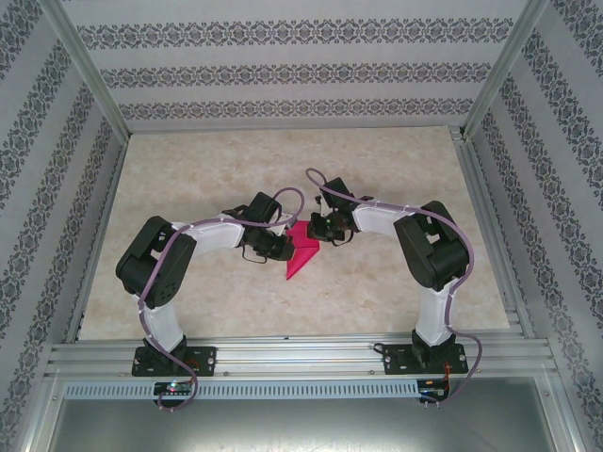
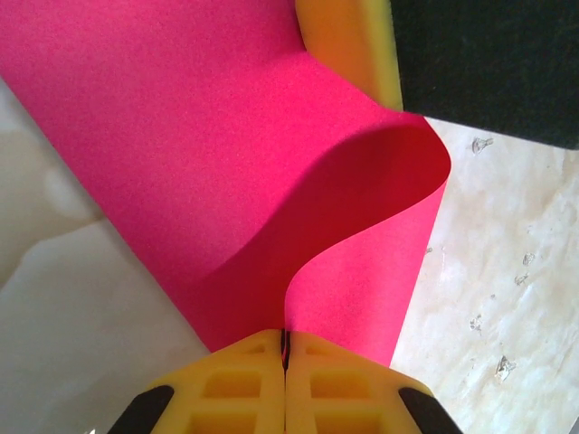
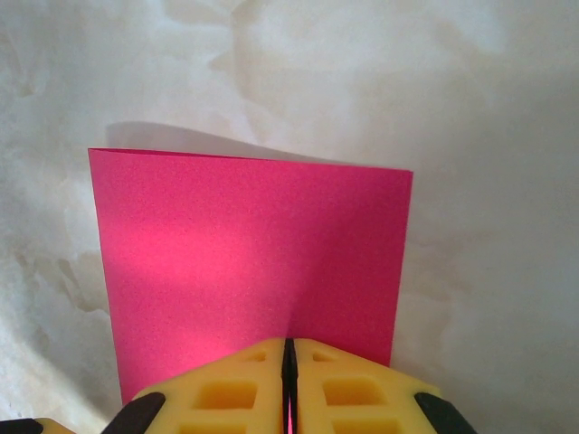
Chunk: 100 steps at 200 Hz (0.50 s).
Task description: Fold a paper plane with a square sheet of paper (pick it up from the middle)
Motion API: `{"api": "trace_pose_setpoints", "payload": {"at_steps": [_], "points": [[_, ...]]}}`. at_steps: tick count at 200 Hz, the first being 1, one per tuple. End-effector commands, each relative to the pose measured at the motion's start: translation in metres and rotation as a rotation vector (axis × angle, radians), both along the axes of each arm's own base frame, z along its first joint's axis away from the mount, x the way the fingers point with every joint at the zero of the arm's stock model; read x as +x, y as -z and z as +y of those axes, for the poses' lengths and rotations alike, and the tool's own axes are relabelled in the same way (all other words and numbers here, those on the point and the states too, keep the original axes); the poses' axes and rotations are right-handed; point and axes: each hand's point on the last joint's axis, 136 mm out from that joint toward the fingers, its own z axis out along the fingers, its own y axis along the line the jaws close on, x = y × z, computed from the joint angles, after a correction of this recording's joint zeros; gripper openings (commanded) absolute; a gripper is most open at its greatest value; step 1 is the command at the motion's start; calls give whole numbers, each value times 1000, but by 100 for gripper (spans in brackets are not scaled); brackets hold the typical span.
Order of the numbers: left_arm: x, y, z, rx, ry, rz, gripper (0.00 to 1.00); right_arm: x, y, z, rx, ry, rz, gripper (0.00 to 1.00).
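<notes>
Here the pink sheet of paper sits in the middle of the pale marbled tabletop, caught between the two arms. From above it reads as a wedge. Its broad part lies between the two pincers, and its point reaches toward the near edge, slightly left.

The left pincer is closed on the paper. In its wrist view the two yellow fingers meet with only a thin dark seam between them, and the paper's edge runs into that seam. From there the sheet rises and bows into a soft S-curve, one part arching over and shading the rest. At the top of that view a yellow finger of the other pincer meets the far part of the sheet.

The right pincer is slightly open at the paper. In its wrist view the fingers sit at the sheet's near edge about midway along it. The paper spreads away from them as a smooth rectangle with straight sides and two sharp far corners. A grey shadow lies on the tabletop just beyond the far edge.

Seen from above, the two pincers face each other across the sheet, the left on its left side and the right on its upper right, close together.
</notes>
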Motion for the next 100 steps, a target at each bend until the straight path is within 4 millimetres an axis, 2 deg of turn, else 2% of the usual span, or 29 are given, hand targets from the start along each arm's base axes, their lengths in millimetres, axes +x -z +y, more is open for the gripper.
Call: {"api": "trace_pose_setpoints", "payload": {"at_steps": [1,51,100], "points": [[-1,-2,6,4,-11,8,7,-16,22,-11,-75,19,62,12],[-8,3,9,13,-15,33,7,-17,23,-13,-80,22,67,12],[-6,2,10,18,-28,25,8,-18,24,-14,-87,25,66,12]]}}
